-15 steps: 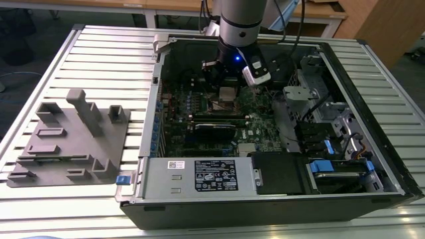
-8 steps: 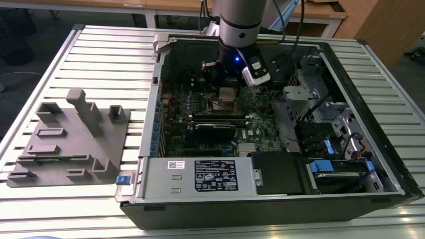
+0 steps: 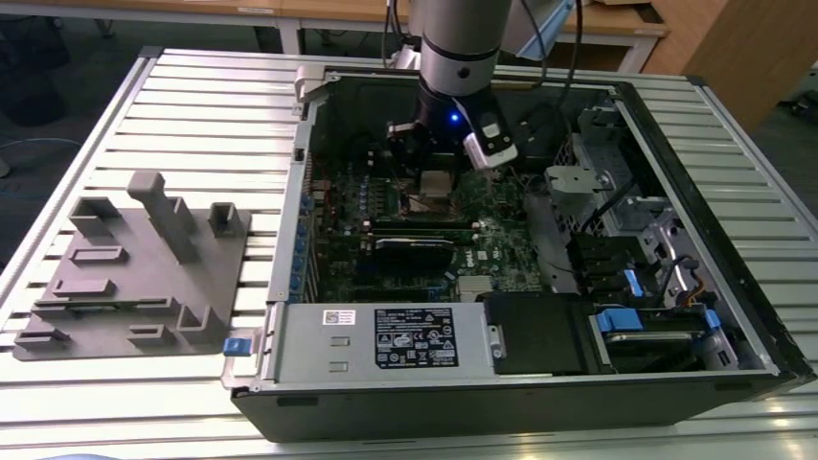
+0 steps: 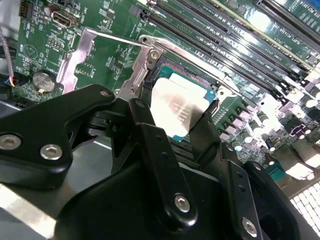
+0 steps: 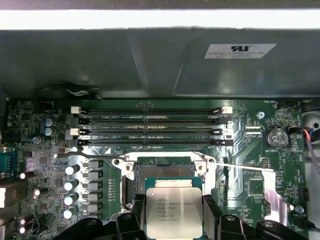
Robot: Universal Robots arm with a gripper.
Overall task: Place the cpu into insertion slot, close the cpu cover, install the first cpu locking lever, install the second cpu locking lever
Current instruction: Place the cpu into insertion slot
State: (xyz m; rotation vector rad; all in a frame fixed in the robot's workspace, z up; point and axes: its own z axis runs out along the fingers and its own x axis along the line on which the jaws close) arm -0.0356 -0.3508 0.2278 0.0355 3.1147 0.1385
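The claw (image 5: 173,221) clamps the cpu (image 5: 174,209) by two opposite edges, flat, so it can go down level; it's hanging just over the slot (image 5: 162,170), not seated, I'd say; the cover (image 4: 79,56) is thrown back, leaving the slot bare.

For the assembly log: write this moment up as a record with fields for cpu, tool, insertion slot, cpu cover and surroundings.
cpu: held over the insertion slot, not seated
tool: shut on the cpu, reaching into the computer case
insertion slot: uncovered, dark centre partly showing past the cpu
cpu cover: lies open, off the slot
surroundings: case open on a slatted table; grey fixture at the exterior view's left
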